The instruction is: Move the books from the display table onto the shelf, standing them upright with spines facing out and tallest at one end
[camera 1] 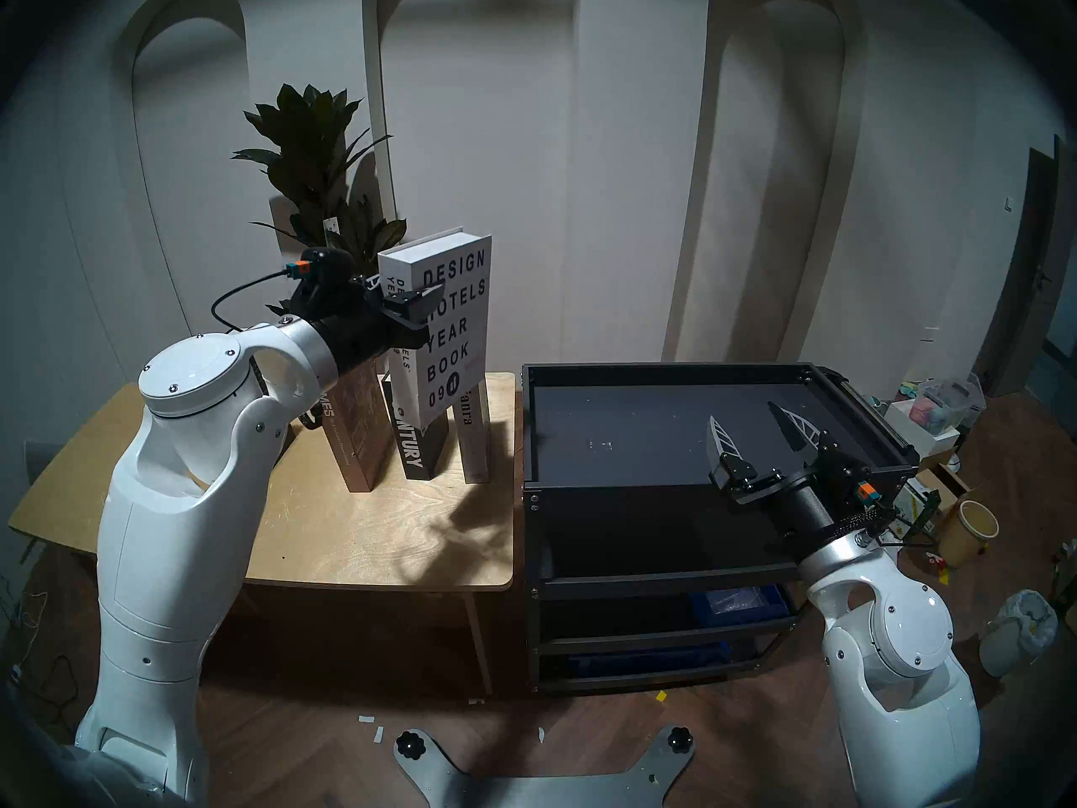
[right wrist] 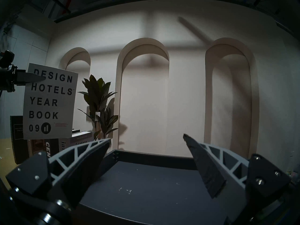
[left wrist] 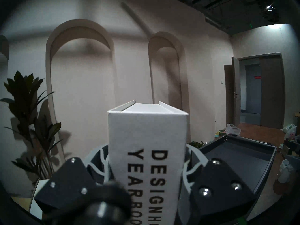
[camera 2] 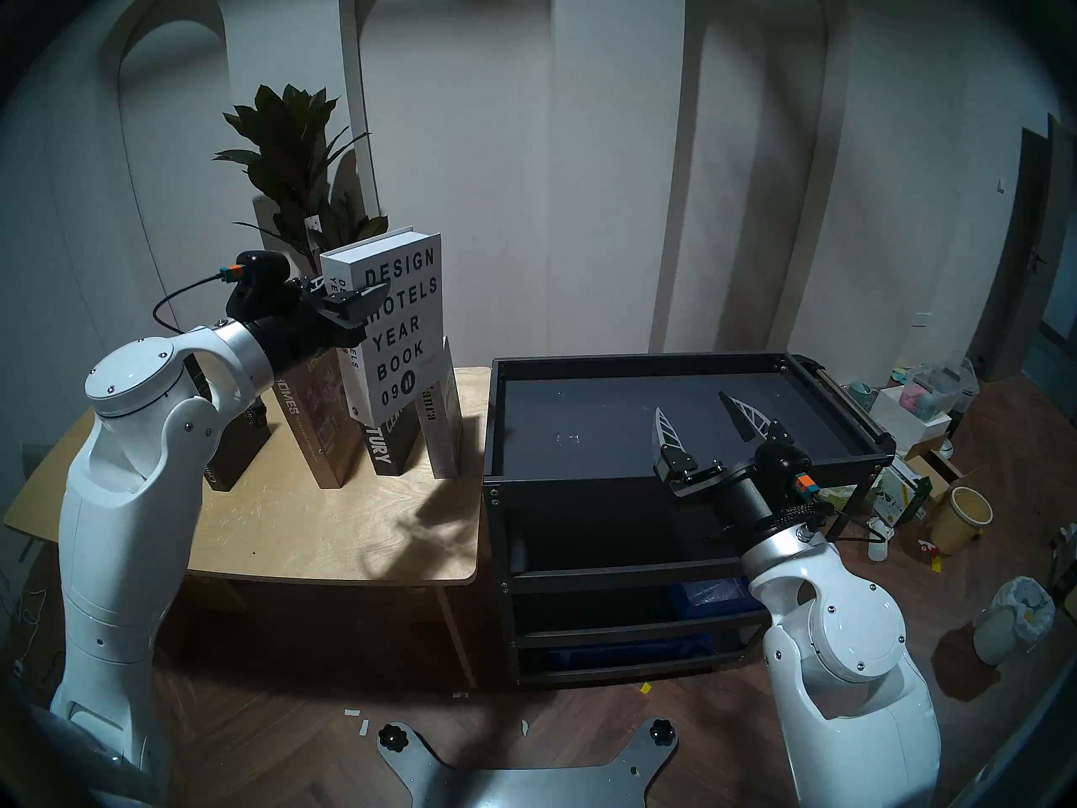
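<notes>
My left gripper [camera 1: 419,299] [camera 2: 364,296] is shut on the white "Design Hotels Yearbook" [camera 1: 454,334] [left wrist: 146,130], one finger on each cover beside the spine. The book hangs upright and slightly tilted above the other books. Brown "HOMES" [camera 1: 355,433], black "CENTURY" [camera 1: 416,445] and pale "ianra" [camera 1: 478,439] stand upright on the display table [camera 1: 379,533]. A black book [camera 2: 233,445] stands behind my left arm. My right gripper [camera 1: 743,413] [right wrist: 146,137] is open and holds nothing, well above the bare top tray of the black shelf [camera 1: 664,368].
A tall potted plant [camera 1: 314,165] stands behind the table against the arched wall. The shelf's lower tiers hold blue bins [camera 1: 734,603]. On the floor at the right are a yellow bucket [camera 1: 970,533], a lined waste bin [camera 1: 1026,620] and boxes.
</notes>
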Robot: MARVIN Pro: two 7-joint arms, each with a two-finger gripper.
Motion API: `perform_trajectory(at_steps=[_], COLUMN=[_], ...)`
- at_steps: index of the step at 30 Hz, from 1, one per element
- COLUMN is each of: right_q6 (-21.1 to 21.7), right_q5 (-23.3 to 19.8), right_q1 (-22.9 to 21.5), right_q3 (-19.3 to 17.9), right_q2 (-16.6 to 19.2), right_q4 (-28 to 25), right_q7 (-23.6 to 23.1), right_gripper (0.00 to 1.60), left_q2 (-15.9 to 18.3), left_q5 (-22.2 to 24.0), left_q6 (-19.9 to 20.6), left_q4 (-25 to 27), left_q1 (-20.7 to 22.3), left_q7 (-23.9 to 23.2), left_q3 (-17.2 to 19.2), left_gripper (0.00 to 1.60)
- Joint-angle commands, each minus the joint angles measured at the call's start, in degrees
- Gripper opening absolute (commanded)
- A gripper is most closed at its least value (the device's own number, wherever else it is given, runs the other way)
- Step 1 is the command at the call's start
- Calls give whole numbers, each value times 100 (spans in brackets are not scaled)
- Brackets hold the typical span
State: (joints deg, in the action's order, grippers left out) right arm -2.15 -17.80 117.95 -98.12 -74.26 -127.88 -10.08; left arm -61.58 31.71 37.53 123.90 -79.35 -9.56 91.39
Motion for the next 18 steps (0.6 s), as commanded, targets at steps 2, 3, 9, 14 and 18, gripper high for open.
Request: perform_trajectory(at_steps=[2, 3, 9, 14, 18], right_q6=[-27, -27, -29, -54, -59], right_q5=[-1, -1, 0, 22, 41], right_q1=[-28, -29, -29, -115, -291], right_q3=[13, 13, 14, 117, 405], right_q2=[6, 6, 5, -47, -127], right_q4=[-110, -110, -118, -157, -264], right_q7=[-19, -19, -25, 4, 25], right_gripper=[160, 160, 160, 160, 160], left_q2=[-284, -318, -602, -970, -1299], left_q5=[206, 233, 390, 500, 628], left_q6=[693, 778, 1452, 1747, 1747], left_q4=[793, 824, 1200, 1392, 1500], left_q1=[104, 107, -27, -38, 44], left_q7=[438, 487, 922, 1378, 1775], left_q3=[124, 129, 117, 56, 78], left_gripper=[0, 0, 0, 0, 0])
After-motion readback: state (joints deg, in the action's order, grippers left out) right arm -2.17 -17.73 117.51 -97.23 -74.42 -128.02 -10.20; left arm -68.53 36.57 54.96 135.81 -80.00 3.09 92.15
